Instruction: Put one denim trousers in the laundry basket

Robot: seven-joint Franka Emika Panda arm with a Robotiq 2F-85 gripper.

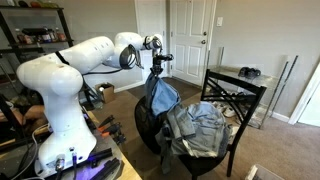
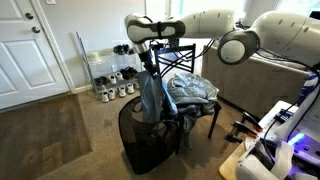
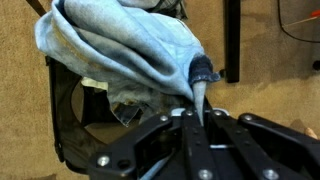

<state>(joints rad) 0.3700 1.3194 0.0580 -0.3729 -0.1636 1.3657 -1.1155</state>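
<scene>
— Where are the trousers (image 2: 150, 95)?
— Clenched in my jaws, hanging over the basket (image 2: 135, 150), lower end at its rim.
— And to the right?
— The chair (image 2: 182, 60), just beside the basket, carrying a heap (image 2: 195, 90) of jeans.

i see the denim trousers (image 2: 152, 95) as a faded medium blue, paler along the folds in the wrist view. the laundry basket (image 2: 140, 148), lower centre of the frame, is black see-through mesh. right of centre, the heap of jeans (image 2: 195, 90) reads a lighter grey-blue. it lies on a black chair (image 1: 238, 92) with a lattice back. my arm (image 1: 60, 90) is glossy white, the pincer (image 3: 198, 88) black and grey. the carpet (image 2: 50, 130) is brown-tan, the door (image 2: 20, 50) white.
</scene>
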